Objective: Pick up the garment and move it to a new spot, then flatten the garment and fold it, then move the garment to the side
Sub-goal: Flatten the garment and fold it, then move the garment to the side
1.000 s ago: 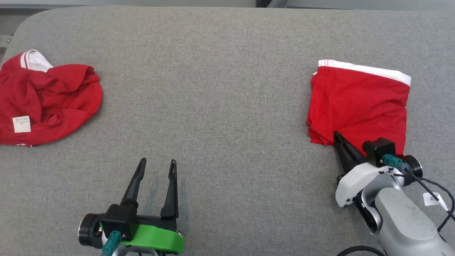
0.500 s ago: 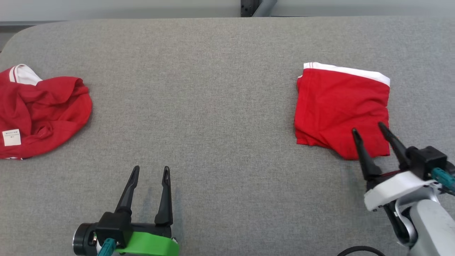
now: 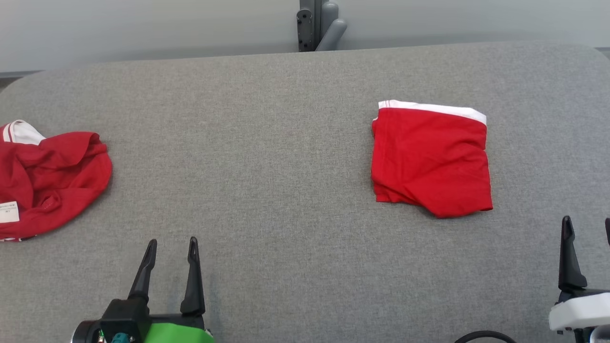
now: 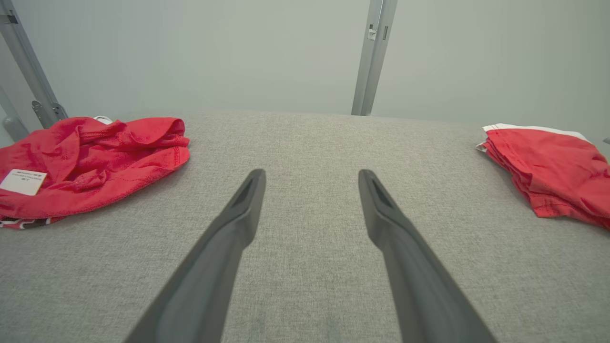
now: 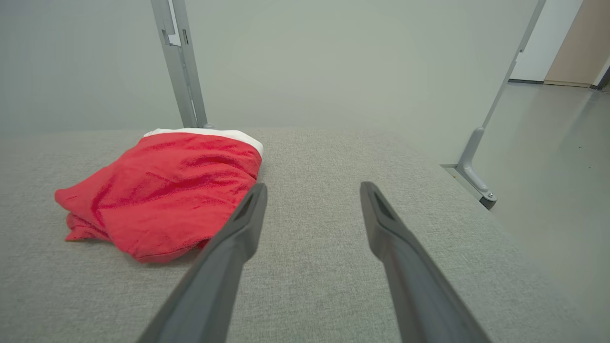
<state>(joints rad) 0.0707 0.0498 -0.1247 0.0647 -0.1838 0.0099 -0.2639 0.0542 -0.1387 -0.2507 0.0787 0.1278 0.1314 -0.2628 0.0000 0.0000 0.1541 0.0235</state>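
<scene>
Head view: folded red white-banded garment (image 3: 431, 159) lies on grey woven bench (image 3: 286, 143); my left claw (image 3: 172, 241), right claw (image 5: 312, 190) spread.

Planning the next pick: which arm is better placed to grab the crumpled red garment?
Left. The crumpled garment lies far left, and the open left pincer is nearer it; the right pincer sits far right, near the folded garment.
</scene>
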